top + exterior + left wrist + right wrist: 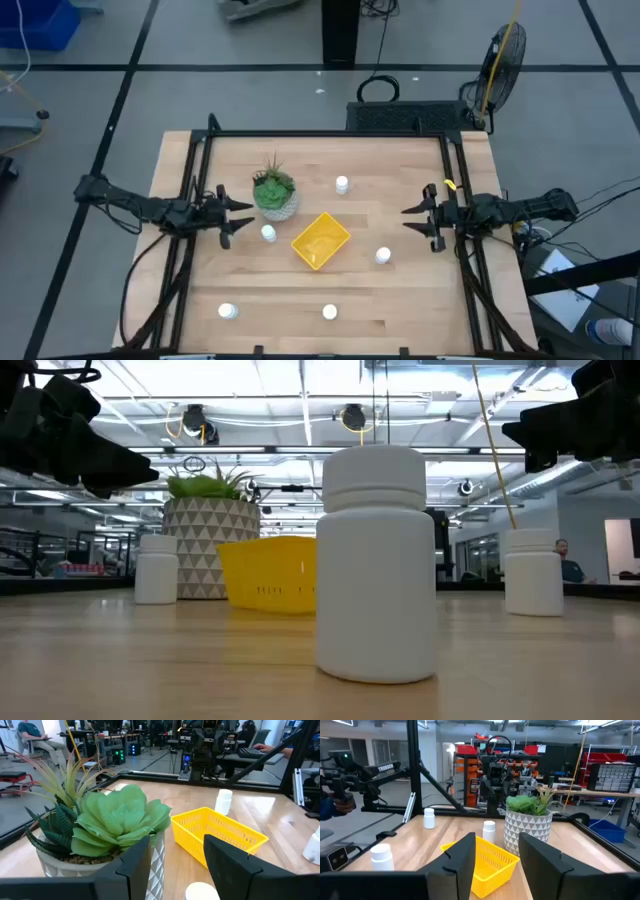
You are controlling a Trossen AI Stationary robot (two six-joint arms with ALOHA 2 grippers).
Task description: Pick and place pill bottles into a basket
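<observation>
I read the left end effector (240, 218), fingers visibly parted yet empty, as nearest the potted plant, while an upright bottle (268, 233) stands between it and the basket (320, 240).

A: The table (400, 300) looks like pale wood, planks joined side by side, smooth with a soft sheen rather than a gloss.

B: The bottles look like white plastic, matt. The one nearest the front edge (376, 564) has a smooth band under its cap.

A: The basket (320, 240) near the middle of the table is bright yellow plastic, slightly shiny, with slotted walls.

B: The pot (100, 862) is white with a raised triangle pattern, hard and matt. Whether it is ceramic or plastic cannot be told.

A: Its plant (117, 817) has smooth, waxy green leaves.

B: Both grippers, left (235, 214) and right (415, 219), have dark matt fingers.
</observation>
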